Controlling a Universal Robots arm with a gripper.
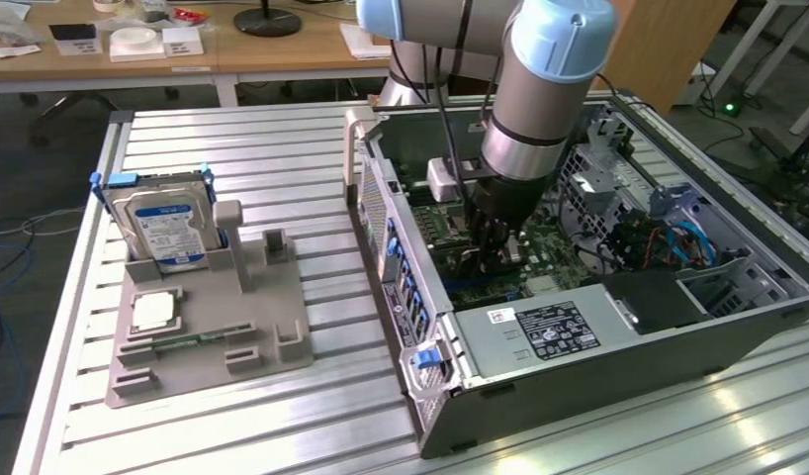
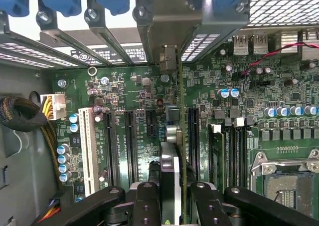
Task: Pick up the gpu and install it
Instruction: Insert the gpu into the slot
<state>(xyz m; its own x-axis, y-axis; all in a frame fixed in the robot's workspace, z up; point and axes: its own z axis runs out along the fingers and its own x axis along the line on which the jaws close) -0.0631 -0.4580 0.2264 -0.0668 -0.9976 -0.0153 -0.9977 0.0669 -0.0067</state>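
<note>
One gpu (image 2: 175, 151) held edge-on by fingers (image 2: 144, 206) above motherboard (image 2: 239, 136).

Pincer (image 2: 172, 206) deep inside the open computer case (image 1: 721, 327), clamped on the gpu (image 2: 172, 156), which stands edge-on over the motherboard (image 2: 279, 86). Close on either side: long black slots (image 2: 130, 146) and a white slot (image 2: 88, 151). Power supply (image 1: 550, 332) walls off one end; cable bundle (image 2: 20, 113) crowds another. Bench (image 1: 259, 158) slats near the parts holder (image 1: 246, 327) lie open.
</note>
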